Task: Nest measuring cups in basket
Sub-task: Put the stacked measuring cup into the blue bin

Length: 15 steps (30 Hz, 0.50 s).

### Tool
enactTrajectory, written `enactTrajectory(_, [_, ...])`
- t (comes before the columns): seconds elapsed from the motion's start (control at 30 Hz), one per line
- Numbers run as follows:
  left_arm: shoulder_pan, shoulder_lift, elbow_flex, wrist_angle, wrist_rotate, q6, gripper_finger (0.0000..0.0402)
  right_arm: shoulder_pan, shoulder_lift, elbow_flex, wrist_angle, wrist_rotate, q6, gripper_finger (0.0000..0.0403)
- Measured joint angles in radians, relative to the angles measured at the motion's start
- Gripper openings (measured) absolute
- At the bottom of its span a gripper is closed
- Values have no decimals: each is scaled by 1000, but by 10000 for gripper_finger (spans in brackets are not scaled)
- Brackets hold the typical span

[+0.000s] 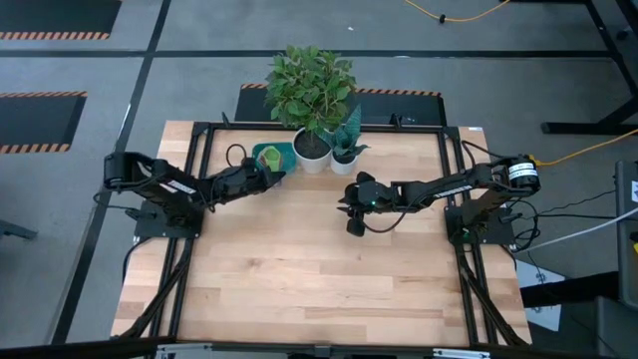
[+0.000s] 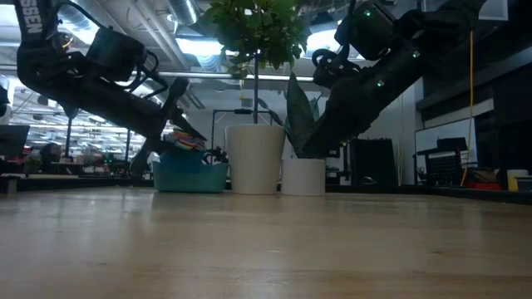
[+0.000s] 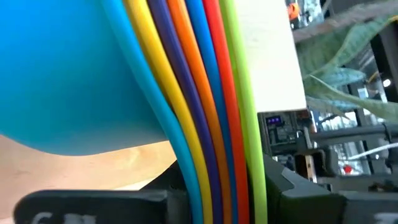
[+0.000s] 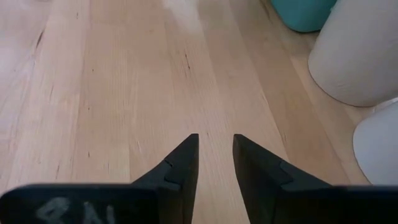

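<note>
Cups nested, nearly done.
I saw the left gripper [image 1: 267, 176] clamped on stacked measuring cups [image 3: 186, 106] at the basket [image 2: 189, 174]; release remained. Right gripper [image 1: 351, 204], well apart from the basket, fingers slightly parted, empty.

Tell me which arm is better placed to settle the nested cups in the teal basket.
Left. Its hand is at the shallow teal plastic basket, with the stacked coloured plastic measuring cups right before it. The right hand hangs empty over bare table.

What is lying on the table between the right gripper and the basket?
In the high view, only bare wood lies between the right gripper and the basket; the white pots stand just behind that line.
</note>
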Motion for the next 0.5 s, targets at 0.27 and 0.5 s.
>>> enactTrajectory(0.27, [25,23,0,10,-1,-20,83,0,0,0,0,0,0,104])
enactTrajectory(0.5, [25,23,0,9,-1,-21,83,0,0,0,0,0,0,104])
